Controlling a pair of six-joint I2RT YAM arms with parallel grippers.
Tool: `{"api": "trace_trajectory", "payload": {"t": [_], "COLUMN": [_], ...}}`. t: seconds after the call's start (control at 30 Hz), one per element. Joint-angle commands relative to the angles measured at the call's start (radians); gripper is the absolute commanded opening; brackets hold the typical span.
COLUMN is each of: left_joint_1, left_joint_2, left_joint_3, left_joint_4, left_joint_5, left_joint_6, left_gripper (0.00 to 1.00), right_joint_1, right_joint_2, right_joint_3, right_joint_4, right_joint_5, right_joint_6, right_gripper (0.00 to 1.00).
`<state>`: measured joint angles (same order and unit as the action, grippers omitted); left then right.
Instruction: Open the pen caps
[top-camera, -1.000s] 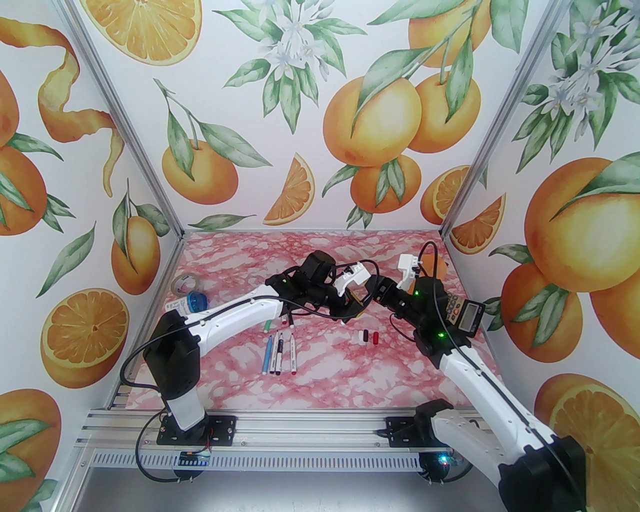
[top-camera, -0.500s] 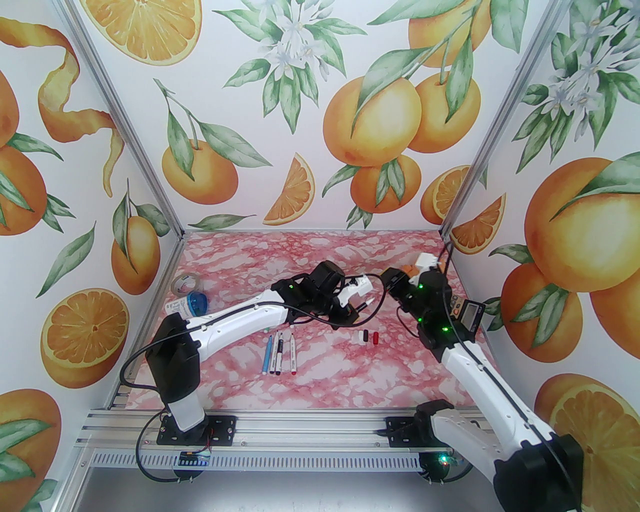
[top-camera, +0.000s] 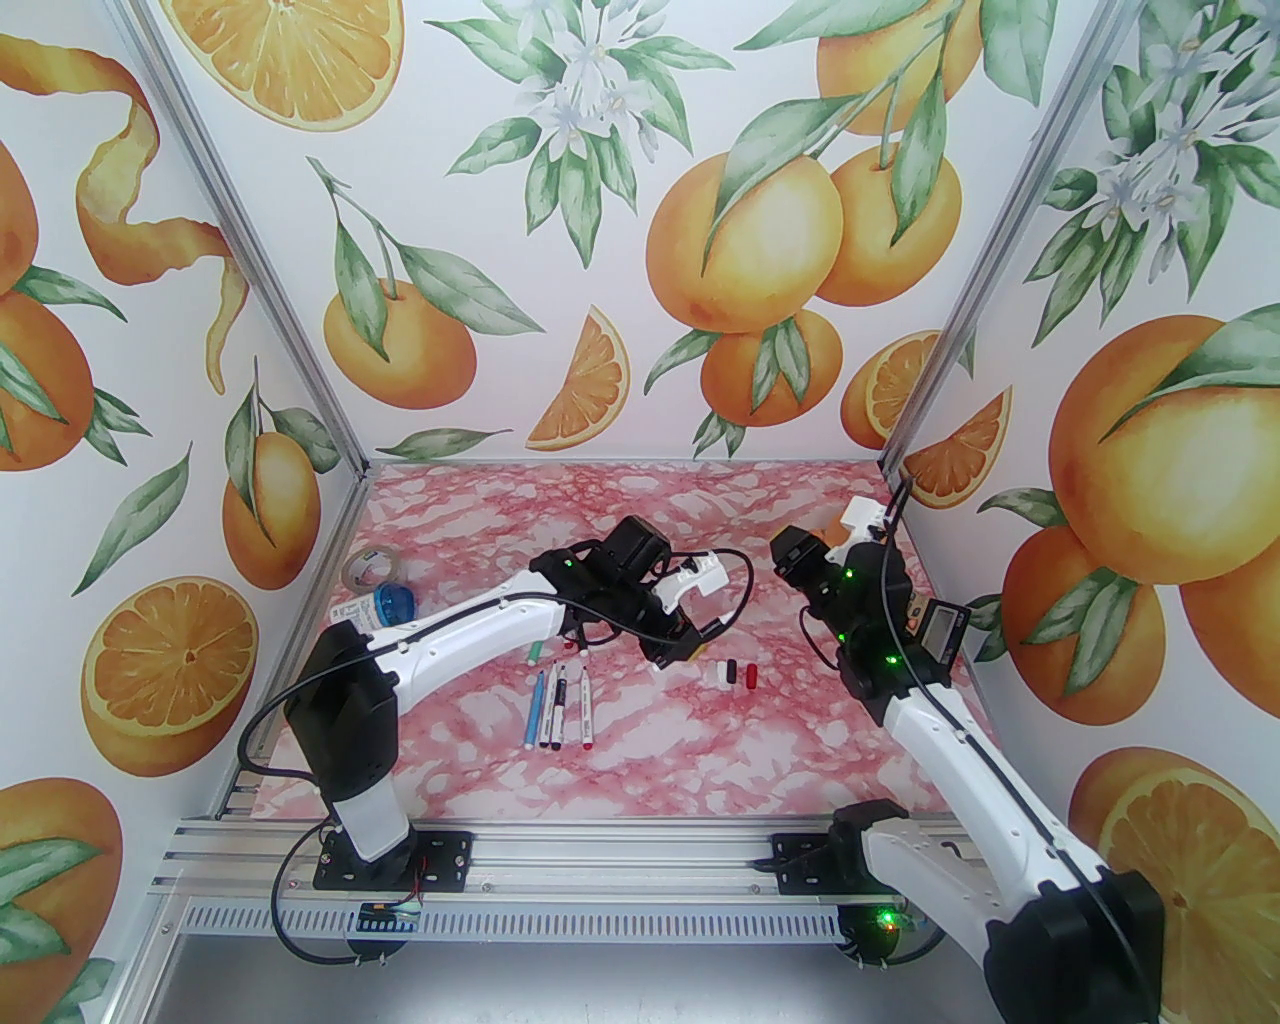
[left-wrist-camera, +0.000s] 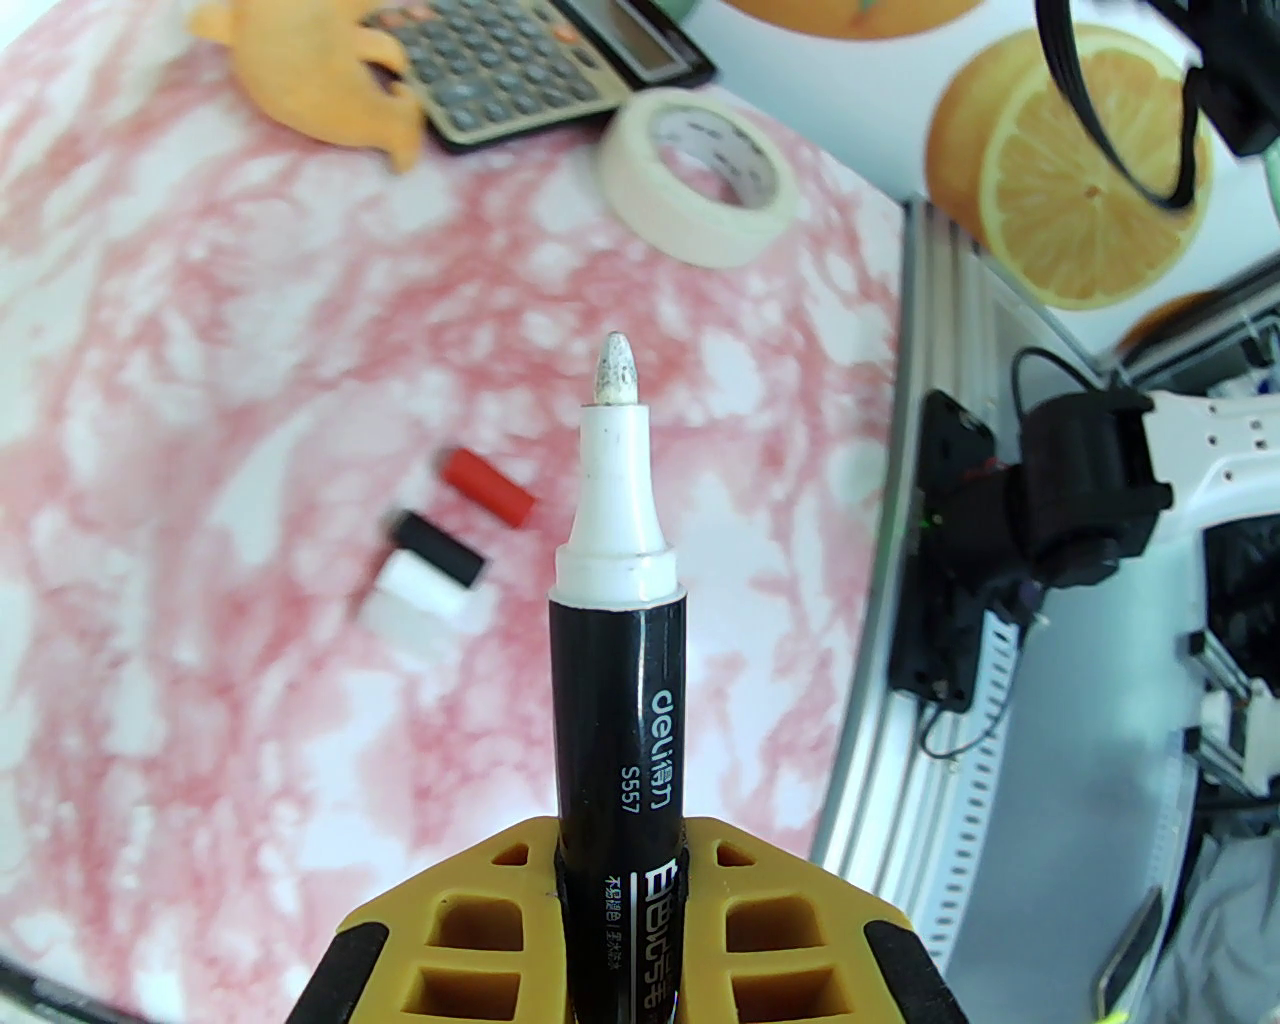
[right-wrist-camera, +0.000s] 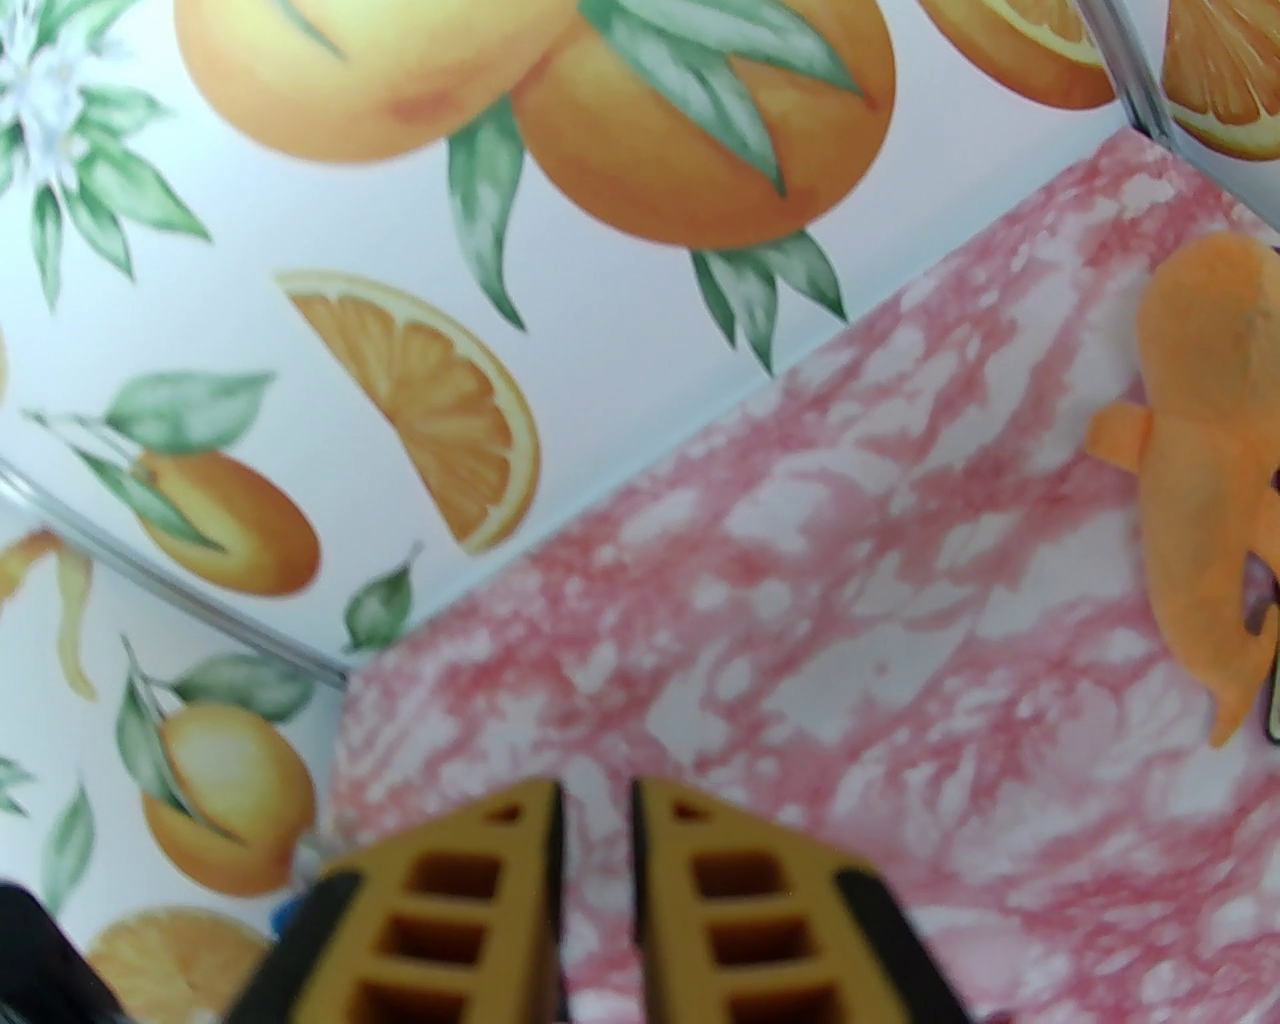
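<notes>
My left gripper (top-camera: 688, 643) (left-wrist-camera: 620, 850) is shut on a black pen (left-wrist-camera: 620, 700). The pen's white tip (left-wrist-camera: 617, 372) is bare and points away from the fingers. Below it three loose pen caps lie together on the table: red (left-wrist-camera: 487, 487) (top-camera: 750, 675), black (left-wrist-camera: 435, 545) (top-camera: 733, 670) and white (left-wrist-camera: 415, 605) (top-camera: 717, 676). Several uncapped pens (top-camera: 560, 708) lie in a row left of centre, a green one (top-camera: 537, 652) just behind them. My right gripper (top-camera: 787, 547) (right-wrist-camera: 597, 800) hangs raised at the back right, fingers shut to a narrow slit with nothing showing between them.
A calculator (top-camera: 935, 625) (left-wrist-camera: 520, 60) and an orange toy (right-wrist-camera: 1210, 400) (left-wrist-camera: 320, 90) sit at the right back edge, with a roll of masking tape (left-wrist-camera: 700, 175) nearby. A clear tape roll (top-camera: 370, 568) and a blue-capped bottle (top-camera: 385, 607) lie at the left edge.
The two grippers, touching a second ago, have drawn apart. The left one came down and nearer with the black pen, its tip now bare. The right one pulled back to the right.
</notes>
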<state>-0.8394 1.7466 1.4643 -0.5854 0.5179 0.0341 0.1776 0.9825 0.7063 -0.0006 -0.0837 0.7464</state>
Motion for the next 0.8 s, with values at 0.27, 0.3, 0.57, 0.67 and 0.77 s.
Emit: {"api": "trace_trajectory", "payload": {"t": [0.27,0.3,0.57,0.67,0.77], "left_joint_1": [0.081,0.085,0.107,0.107,0.108], "left_joint_2": [-0.187,-0.194,-0.270,-0.285,-0.322], "left_joint_3": [-0.051,-0.051,-0.070,-0.078,-0.100], "left_joint_4": [0.062,0.062,0.063,0.068,0.091], "left_joint_5": [-0.091,-0.100,-0.135,-0.134,-0.134], "left_joint_6": [0.001,0.005,0.052,0.062,0.070], "left_gripper": [0.00,0.00,0.01,0.01,0.01], "right_joint_1": [0.238,0.265,0.467,0.491,0.586], "right_joint_2": [-0.097,-0.097,-0.066,-0.059,0.000], "right_joint_3": [-0.025,-0.034,-0.109,-0.119,-0.159], "right_joint_4": [-0.526,-0.542,-0.615,-0.614,-0.578], "right_joint_5": [0.125,0.125,0.186,0.198,0.220], "right_joint_6": [-0.201,-0.194,-0.093,-0.071,0.008], "right_gripper": [0.12,0.11,0.11,0.11,0.13]}}
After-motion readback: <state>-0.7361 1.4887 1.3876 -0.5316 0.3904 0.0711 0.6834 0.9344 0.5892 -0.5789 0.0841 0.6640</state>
